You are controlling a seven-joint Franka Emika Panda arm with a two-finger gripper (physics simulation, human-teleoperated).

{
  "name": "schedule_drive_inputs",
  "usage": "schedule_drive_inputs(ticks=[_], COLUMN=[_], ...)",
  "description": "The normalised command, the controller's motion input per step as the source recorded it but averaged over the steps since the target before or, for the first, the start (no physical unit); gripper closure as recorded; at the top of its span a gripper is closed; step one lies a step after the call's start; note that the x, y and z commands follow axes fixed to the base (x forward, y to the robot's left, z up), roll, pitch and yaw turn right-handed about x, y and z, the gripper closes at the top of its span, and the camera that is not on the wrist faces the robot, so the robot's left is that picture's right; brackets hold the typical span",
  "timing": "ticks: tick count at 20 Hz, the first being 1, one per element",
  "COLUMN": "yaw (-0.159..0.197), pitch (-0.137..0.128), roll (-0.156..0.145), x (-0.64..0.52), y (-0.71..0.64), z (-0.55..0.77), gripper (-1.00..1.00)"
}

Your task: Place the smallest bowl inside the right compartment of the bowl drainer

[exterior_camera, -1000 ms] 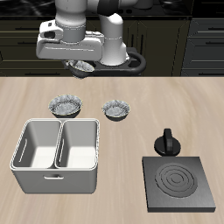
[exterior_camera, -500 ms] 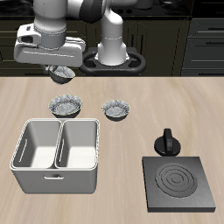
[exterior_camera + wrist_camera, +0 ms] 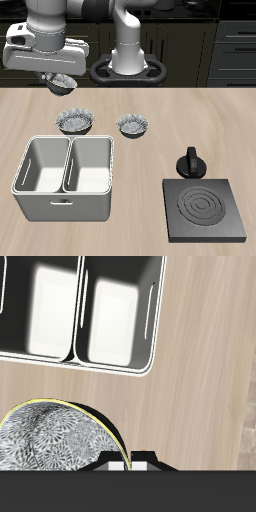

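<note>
gripper (image 3: 60, 84): clamped on the smallest bowl (image 3: 62, 85), up in the air over the worktop's back edge
bowl drainer (image 3: 66, 177): sitting by the front edge, both bins empty

The wooden table (image 3: 150, 160) carried the bowl drainer (image 3: 65, 178) near its front edge. Just behind the drainer sat a patterned bowl (image 3: 75, 121), another bowl (image 3: 133, 125) beside it. Across from the drainer lay a black stove plate (image 3: 205, 209).
</note>
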Motion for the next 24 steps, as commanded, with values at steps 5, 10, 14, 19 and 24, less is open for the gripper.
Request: schedule_drive_inputs(ticks=[5, 10, 14, 19, 24], yaw=[-0.01, -0.056, -0.02, 0.026, 0.017], pitch=[0.013, 0.007, -0.038, -0.022, -0.004], roll=[-0.008, -0.005, -0.02, 0.018, 0.032], x=[0.33, 0.38, 0.26, 0.28, 0.21], y=[-0.14, -0.18, -0.15, -0.01, 0.13], z=[0.09, 0.12, 0.16, 0.06, 0.05], gripper=[1.0, 1.0, 1.0, 1.0, 1.0])
